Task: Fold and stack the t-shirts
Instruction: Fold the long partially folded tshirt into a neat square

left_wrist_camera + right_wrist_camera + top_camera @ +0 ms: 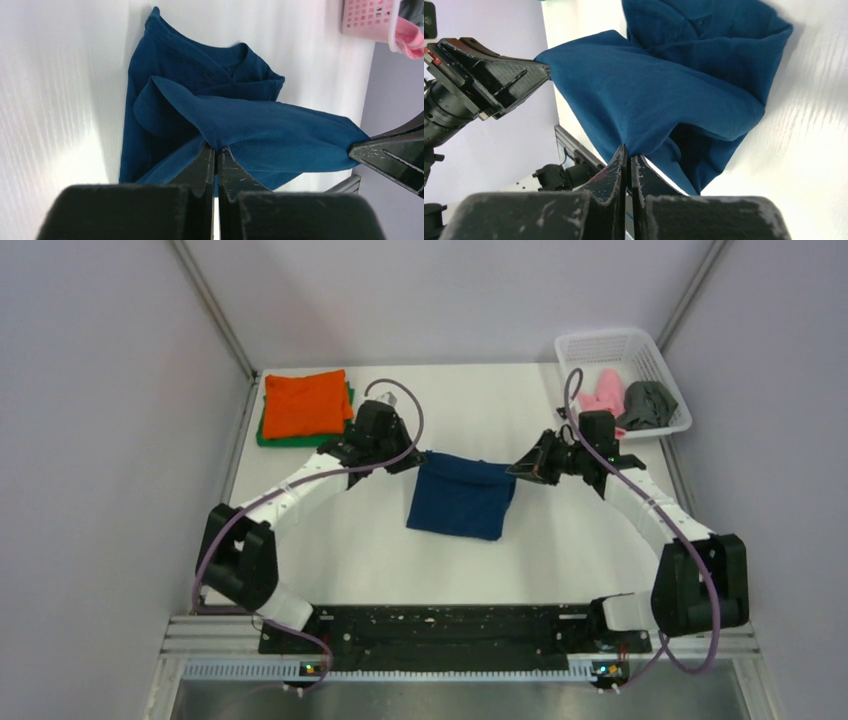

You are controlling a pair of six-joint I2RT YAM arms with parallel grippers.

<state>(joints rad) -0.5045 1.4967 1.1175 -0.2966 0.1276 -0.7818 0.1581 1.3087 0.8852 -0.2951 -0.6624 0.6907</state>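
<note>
The navy shirt (460, 498) is held at its far edge. Cloth is pinched tight by the left gripper (416, 457) at 10 o'clock and the right gripper (516, 470) at 2.

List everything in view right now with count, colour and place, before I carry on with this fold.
navy blue t-shirt: one, navy, table centre, far edge stretched between both claws
orange t-shirt: one, orange, folded, far left corner, on top of the green one
green t-shirt: one, green, under the orange one, only edges showing
basket: one, white mesh, far right corner
pink t-shirt: one, pink, crumpled in the basket
dark grey t-shirt: one, dark grey, in the basket beside the pink one
table: one, white
left claw: one, black, shut on the navy shirt's left end
right claw: one, black, shut on its right end
</note>
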